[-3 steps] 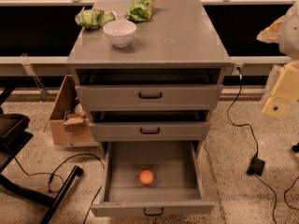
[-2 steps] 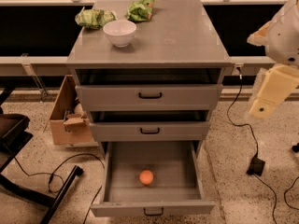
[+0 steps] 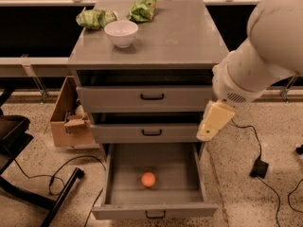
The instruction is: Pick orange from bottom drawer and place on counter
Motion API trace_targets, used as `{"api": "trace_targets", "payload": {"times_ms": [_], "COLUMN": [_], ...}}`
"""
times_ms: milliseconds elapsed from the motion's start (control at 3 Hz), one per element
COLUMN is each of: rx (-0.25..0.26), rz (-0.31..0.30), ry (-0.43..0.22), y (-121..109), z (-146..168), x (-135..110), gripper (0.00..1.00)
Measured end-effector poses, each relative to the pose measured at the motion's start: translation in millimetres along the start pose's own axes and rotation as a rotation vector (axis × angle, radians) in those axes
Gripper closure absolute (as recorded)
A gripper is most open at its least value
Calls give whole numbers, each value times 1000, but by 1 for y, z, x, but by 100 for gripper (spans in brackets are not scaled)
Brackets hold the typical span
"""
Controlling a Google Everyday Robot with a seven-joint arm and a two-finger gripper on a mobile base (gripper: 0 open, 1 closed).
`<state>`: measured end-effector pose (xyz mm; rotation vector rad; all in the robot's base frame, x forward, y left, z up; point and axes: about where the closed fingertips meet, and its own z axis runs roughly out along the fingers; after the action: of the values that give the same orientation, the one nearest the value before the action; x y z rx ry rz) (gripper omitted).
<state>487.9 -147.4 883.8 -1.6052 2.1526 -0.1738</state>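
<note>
"Tool (image 3: pixel 215 122) first: where is it against the grey three-drawer metal cabinet (image 3: pixel 113 100)?"

"Off the cabinet's right flank, level with the middle drawer front, hanging from a bulky, smooth white arm (image 3: pixel 265 56). It shows as a cream, wedge-shaped block, tilted down and inward, overlapping the cabinet's right edge."

"Spread or pressed together?"

"I cannot tell from this side. It sits well apart from the fruit, higher up and to the right."

"And the fruit?"

"The small round smooth orange (image 3: pixel 148 179) lies on the floor of the wide grey metal bottom drawer (image 3: pixel 189 210), which is pulled out at the cabinet's foot. The orange is roughly mid-floor, clear of the drawer walls."

"The top?"

"The cabinet's flat, slightly glossy grey table (image 3: pixel 184 37) carries a round white bowl (image 3: pixel 121 33) near its front left. Two crinkled green snack bags (image 3: pixel 96 18) lie at its back left, behind the bowl."
</note>
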Motion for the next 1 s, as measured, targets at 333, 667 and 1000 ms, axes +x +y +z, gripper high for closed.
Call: {"api": "trace_targets", "payload": {"times_ms": [333, 667, 1000], "rx": [70, 91, 91], "rz": [14, 48, 48], "ry": [-48, -103, -103], "y": [19, 46, 46], "z": [42, 74, 74], "x": [-6, -6, -6], "gripper": [0, 0, 0]}}
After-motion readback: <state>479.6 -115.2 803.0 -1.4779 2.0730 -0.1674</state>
